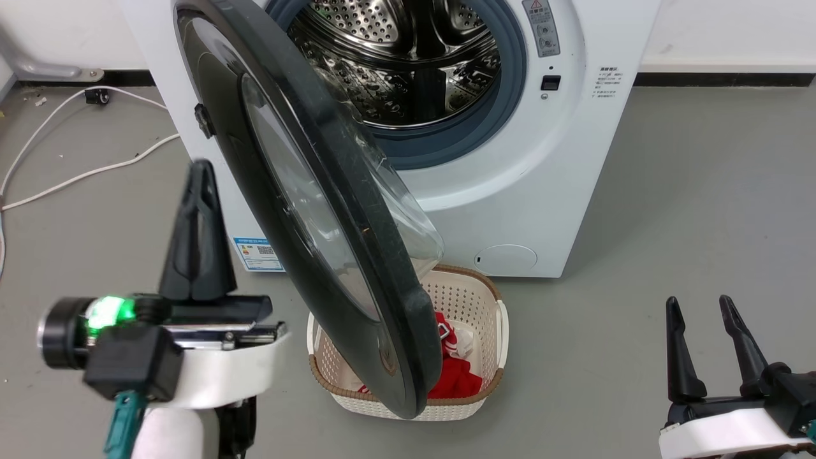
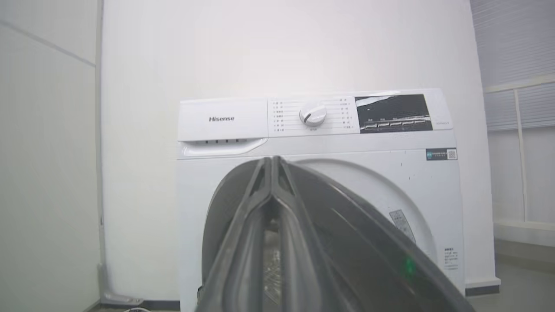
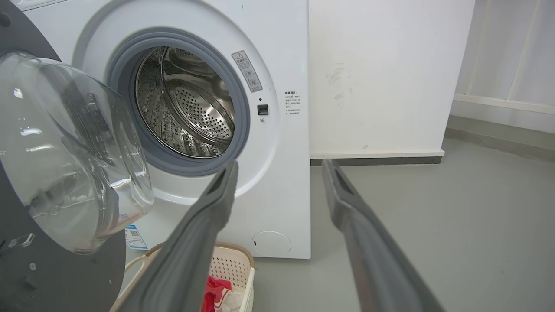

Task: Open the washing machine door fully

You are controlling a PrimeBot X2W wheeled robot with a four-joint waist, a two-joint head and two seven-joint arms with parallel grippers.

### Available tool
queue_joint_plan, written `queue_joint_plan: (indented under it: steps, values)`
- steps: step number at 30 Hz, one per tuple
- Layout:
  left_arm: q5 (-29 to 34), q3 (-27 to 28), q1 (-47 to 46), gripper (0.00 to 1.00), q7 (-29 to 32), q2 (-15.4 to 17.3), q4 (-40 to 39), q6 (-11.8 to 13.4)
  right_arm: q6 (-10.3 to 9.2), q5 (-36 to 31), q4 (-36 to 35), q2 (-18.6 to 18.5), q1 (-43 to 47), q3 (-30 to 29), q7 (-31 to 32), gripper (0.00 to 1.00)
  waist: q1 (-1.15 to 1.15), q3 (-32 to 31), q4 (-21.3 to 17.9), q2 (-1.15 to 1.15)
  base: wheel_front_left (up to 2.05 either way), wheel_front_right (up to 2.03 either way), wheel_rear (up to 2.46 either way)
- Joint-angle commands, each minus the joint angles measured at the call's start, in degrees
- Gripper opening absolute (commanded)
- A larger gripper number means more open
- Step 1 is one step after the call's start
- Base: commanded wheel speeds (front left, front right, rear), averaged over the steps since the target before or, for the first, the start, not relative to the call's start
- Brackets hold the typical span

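Note:
The white washing machine [image 1: 542, 191] stands with its steel drum [image 1: 408, 57] exposed. Its glossy black door [image 1: 357, 255] hangs about half open, edge toward me, glass bowl [image 3: 65, 151] bulging toward the drum. My left gripper [image 1: 199, 175] is shut and empty, left of the door's outer face, a small gap away. In the left wrist view its closed fingertips [image 2: 272, 161] point at the machine [image 2: 312, 147] with the dark door rim [image 2: 368, 242] to their right. My right gripper [image 1: 700, 306] is open and empty at the lower right, well clear of the door; its fingers [image 3: 208, 216] frame the machine's lower front.
A cream perforated basket [image 1: 472, 299] with red and white laundry sits on the floor under the door's free edge. White cables [image 1: 76, 172] trail over the grey floor at the left. Open floor [image 1: 701, 191] lies right of the machine. A wall runs behind.

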Motion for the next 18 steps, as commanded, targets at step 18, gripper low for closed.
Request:
queue_joint_plan:
  steps: [18]
  values:
    - [0.3,-12.4,-0.8,0.0,-0.1,-0.1,-16.5,-3.2,-0.02,0.9,1.0,0.1,-1.1,0.1,-0.1,1.0,0.0,0.4,-0.4,0.0,0.0,0.0,0.0]
